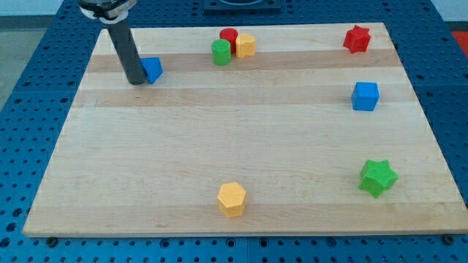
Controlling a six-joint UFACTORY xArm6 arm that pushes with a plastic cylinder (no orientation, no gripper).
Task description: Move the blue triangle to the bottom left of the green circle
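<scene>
The blue triangle lies near the view's top left of the wooden board. My tip stands right against the triangle's left side, partly covering it. The green circle sits to the triangle's right and slightly higher, near the top edge. It touches a red circle behind it and is next to a yellow block on its right.
A red star is at the top right. A blue cube is at the right. A green star is at the lower right. A yellow hexagon is at the bottom middle.
</scene>
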